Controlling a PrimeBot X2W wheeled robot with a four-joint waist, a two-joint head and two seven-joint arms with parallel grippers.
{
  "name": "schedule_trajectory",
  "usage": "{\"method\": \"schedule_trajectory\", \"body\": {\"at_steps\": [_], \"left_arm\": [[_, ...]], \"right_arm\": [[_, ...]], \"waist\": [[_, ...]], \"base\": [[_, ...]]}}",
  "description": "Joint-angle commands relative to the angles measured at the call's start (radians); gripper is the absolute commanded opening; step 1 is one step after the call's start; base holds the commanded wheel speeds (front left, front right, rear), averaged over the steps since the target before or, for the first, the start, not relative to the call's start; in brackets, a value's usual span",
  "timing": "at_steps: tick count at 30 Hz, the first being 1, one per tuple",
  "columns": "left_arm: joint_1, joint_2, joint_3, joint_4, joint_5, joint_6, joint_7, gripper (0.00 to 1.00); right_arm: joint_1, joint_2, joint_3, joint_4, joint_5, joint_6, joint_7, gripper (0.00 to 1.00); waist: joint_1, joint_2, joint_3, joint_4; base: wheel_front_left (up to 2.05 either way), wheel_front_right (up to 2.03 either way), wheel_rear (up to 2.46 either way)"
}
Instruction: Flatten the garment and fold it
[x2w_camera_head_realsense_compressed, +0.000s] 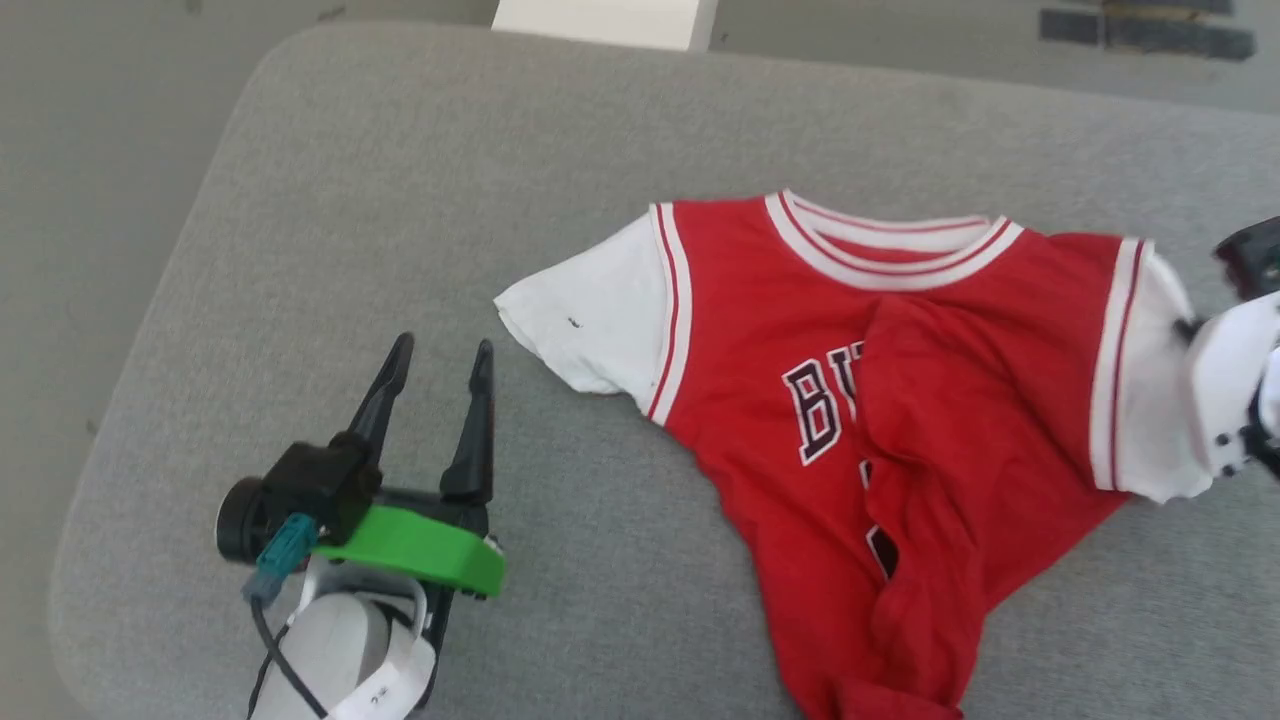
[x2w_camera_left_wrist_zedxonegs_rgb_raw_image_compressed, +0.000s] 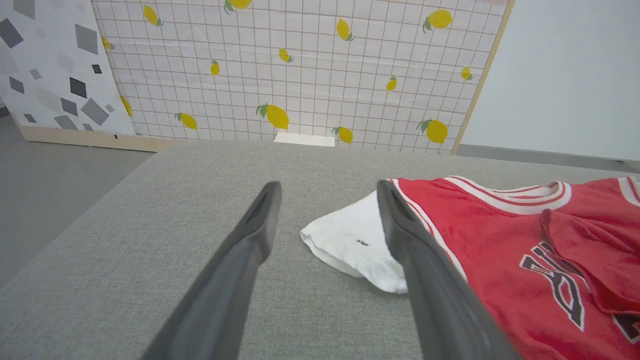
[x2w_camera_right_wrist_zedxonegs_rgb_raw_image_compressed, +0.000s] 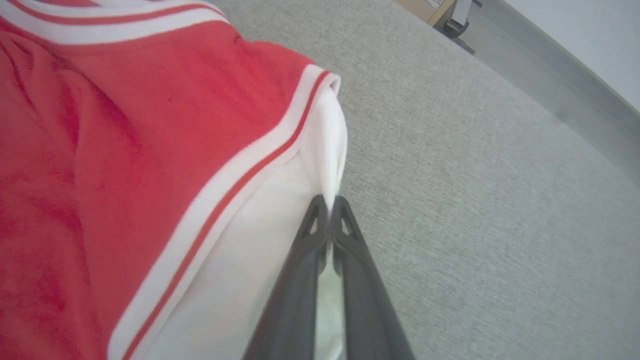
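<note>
**One-sided grip on the jersey risks dragging it instead of flattening it**

My right end effector (x2w_camera_right_wrist_zedxonegs_rgb_raw_image_compressed: 330, 201) is pinched shut on the outer edge of the white right sleeve (x2w_camera_right_wrist_zedxonegs_rgb_raw_image_compressed: 270, 250), and only a thin bit of cloth sits between the fingers. If I pull from here, I judge the sleeve could slip free. The other risk is that the whole jersey T-shirt (x2w_camera_head_realsense_compressed: 740, 330) slides across the grey cushion (x2w_camera_head_realsense_compressed: 400, 150), because nothing holds its far side.

A red flap (x2w_camera_head_realsense_compressed: 960, 420) lies doubled over the "BULLS" print, and the lower hem is bunched. A sideways tug alone may tighten that crease rather than open it.

My left end effector (x2w_camera_head_realsense_compressed: 443, 345) is spread wide and empty, over bare cushion just beside the white left sleeve (x2w_camera_head_realsense_compressed: 590, 320) and not touching it. In the left wrist view the sleeve lies ahead between the fingers, nearer the inner one. If I close too low, I may nip the cushion cover or catch only the sleeve's top layer.

The jersey lies chest-up on the cushion with its collar away from me
</note>
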Motion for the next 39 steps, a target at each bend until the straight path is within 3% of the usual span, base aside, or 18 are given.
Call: {"method": "schedule_trajectory", "body": {"at_steps": [1, 7, 11, 15, 21, 22, 23, 24, 32, 39], "left_arm": [[0.023, -0.004, 0.012, 0.002, 0.005, -0.008, -0.005, 1.00], [0.044, -0.012, 0.028, -0.007, 0.016, -0.020, -0.005, 1.00], [0.033, -0.018, 0.025, -0.018, 0.022, -0.027, -0.005, 1.00], [0.016, -0.024, 0.024, -0.028, 0.022, -0.032, -0.005, 1.00], [-0.002, -0.030, 0.023, -0.021, 0.023, -0.039, -0.005, 1.00], [-0.005, -0.031, 0.023, -0.019, 0.024, -0.040, -0.005, 1.00], [-0.006, -0.032, 0.023, -0.018, 0.024, -0.040, -0.005, 1.00], [-0.006, -0.032, 0.024, -0.017, 0.024, -0.041, -0.005, 1.00], [-0.015, -0.026, 0.033, -0.005, 0.031, -0.045, -0.005, 1.00], [-0.040, 0.005, 0.023, 0.019, 0.020, -0.048, -0.005, 1.00]], "right_arm": [[0.019, -0.006, -0.025, -0.029, -0.022, -0.002, -0.012, 0.00], [0.100, -0.039, -0.119, -0.177, -0.076, -0.002, 0.056, 0.00], [0.122, -0.082, -0.162, -0.198, -0.091, -0.002, 0.105, 0.00], [0.105, -0.093, -0.207, -0.141, -0.108, -0.002, 0.116, 0.00], [0.063, -0.058, -0.257, 0.032, -0.151, -0.002, 0.081, 0.00], [0.055, -0.050, -0.262, 0.061, -0.161, -0.002, 0.062, 0.18], [0.049, -0.042, -0.264, 0.083, -0.171, -0.002, 0.045, 0.73], [0.039, -0.034, -0.273, 0.110, -0.186, -0.002, 0.022, 1.00], [-0.025, 0.021, -0.288, 0.244, -0.275, -0.002, -0.126, 1.00], [-0.045, 0.091, -0.286, 0.192, -0.256, -0.002, -0.349, 1.00]], "waist": [[0.0000, 0.0000, -0.046, -0.038], [0.0000, 0.0000, -0.075, -0.066], [0.0000, 0.0000, -0.055, -0.055], [0.0000, 0.0000, -0.021, -0.034], [0.0000, 0.0000, 0.017, -0.002], [0.0000, 0.0000, 0.020, 0.001], [0.0000, 0.0000, 0.021, 0.003], [0.0000, 0.0000, 0.023, 0.004], [0.0000, 0.0000, -0.004, -0.034], [0.0000, 0.0000, -0.041, -0.107]], "base": [[0.00, 0.00, 0.00], [0.00, 0.00, 0.00], [0.00, 0.00, 0.00], [0.00, 0.00, 0.00], [0.00, 0.00, 0.00], [0.00, 0.00, 0.00], [0.00, 0.00, 0.00], [0.00, 0.00, 0.00], [0.00, 0.00, 0.00], [0.00, 0.00, 0.00]]}}
